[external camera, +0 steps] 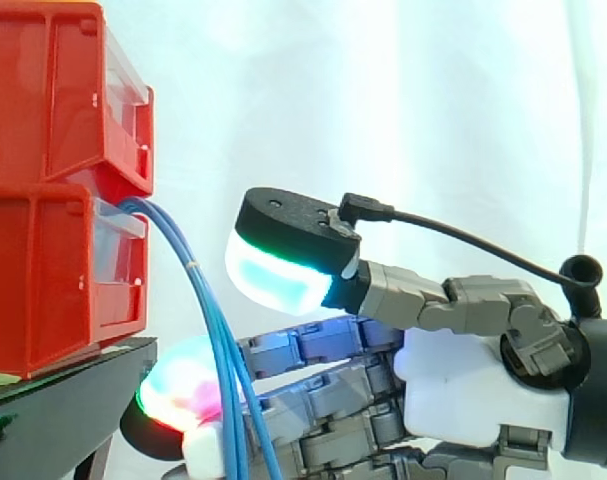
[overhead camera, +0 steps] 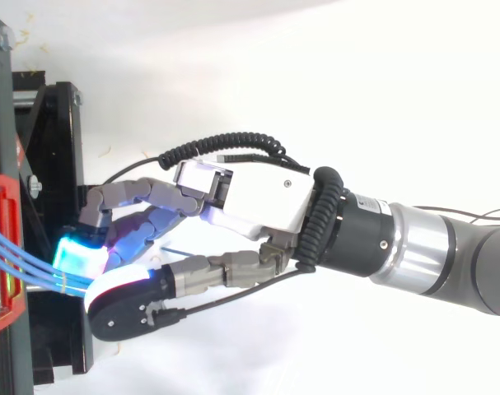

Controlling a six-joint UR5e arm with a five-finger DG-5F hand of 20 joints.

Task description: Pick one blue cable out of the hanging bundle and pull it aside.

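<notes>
Robot hand (external camera: 473,390) reaches open-fingered among blue cables (external camera: 221,350) (thumb lifted clear), though any contact is unclear.

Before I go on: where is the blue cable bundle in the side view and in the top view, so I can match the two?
Side view: the blue cable bundle comes out of the red bins at left and hangs down across the fingers of the robot hand.
Top view: the blue cable bundle enters at the left edge, mid-height, and runs right to the glowing fingertips.
Shared landmark: the red bins, at left in both views.
</notes>
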